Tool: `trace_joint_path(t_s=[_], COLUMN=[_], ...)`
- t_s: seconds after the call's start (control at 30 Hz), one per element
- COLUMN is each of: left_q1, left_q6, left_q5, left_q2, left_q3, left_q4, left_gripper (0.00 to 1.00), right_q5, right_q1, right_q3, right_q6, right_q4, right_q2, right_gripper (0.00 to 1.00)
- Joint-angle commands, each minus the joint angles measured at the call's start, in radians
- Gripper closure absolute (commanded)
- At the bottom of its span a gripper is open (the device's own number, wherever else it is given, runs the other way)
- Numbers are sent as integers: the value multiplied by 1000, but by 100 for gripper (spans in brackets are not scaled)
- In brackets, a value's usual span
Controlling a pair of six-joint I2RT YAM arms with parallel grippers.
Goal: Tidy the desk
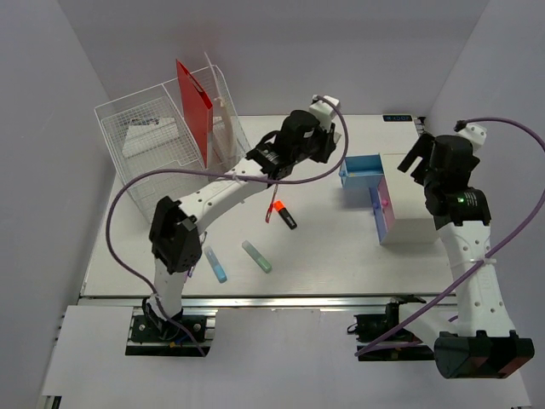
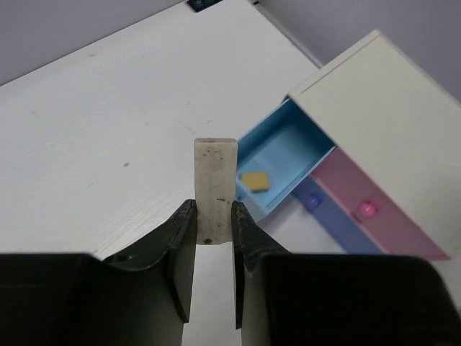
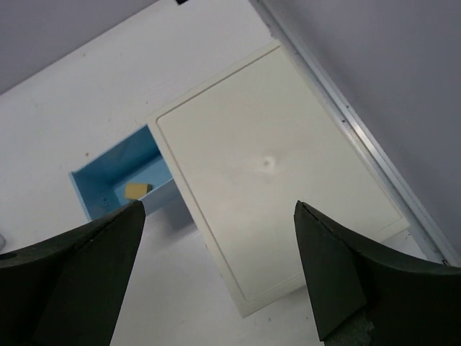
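We judge the task partly done. Nearest, left of the drawer box (image 1: 409, 223), a blue marker (image 1: 216, 264), a green marker (image 1: 256, 256) and an orange-and-black marker (image 1: 283, 216) lie loose on the desk (image 1: 341, 256). Farther on, the left gripper (image 2: 214, 216) clamps a white eraser (image 2: 215, 180) beside the box's open blue drawer (image 2: 277, 148). The right gripper (image 3: 217, 209) hovers above the box, spread wide and holding nothing.

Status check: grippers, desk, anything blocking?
Left gripper shut on white eraser, near open blue drawer. Right gripper open above drawer box. Desk: three markers loose. Nothing blocking.
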Motion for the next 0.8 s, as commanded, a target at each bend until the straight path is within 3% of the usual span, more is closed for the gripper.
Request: trace_joint_path(t_s=[0.0, 0.23, 0.57, 0.6, 0.63, 0.7, 0.73, 0.77], left_q1=[-3, -9, -29, -31, -29, -32, -31, -31], left_q6=[-47, -99, -33, -32, -29, -24, -23, -23], left_q5=[162, 311, 291, 294, 297, 302, 306, 306], left_q2=[114, 264, 378, 379, 379, 376, 375, 372], left_q3=[109, 254, 326, 324, 324, 324, 327, 329], left_q4=[64, 196, 225, 220, 217, 211, 210, 208], left_gripper=[92, 85, 75, 70, 59, 50, 40, 38], right_q5=[80, 135, 118, 120, 118, 114, 112, 107], right_q1=[-40, -91, -101, -101, -101, -101, -103, -103], right_q3=[-11, -12, -49, -47, -46, -41, -41, -38], right_q6=[33, 23, -7, -8, -10, -10, -14, -14], right_q4=[77, 97, 126, 127, 126, 126, 124, 123], right_q2=[-29, -36, -35, -33, -30, -20, -15, -7], right_gripper=[11, 11, 11, 11, 11, 11, 11, 11])
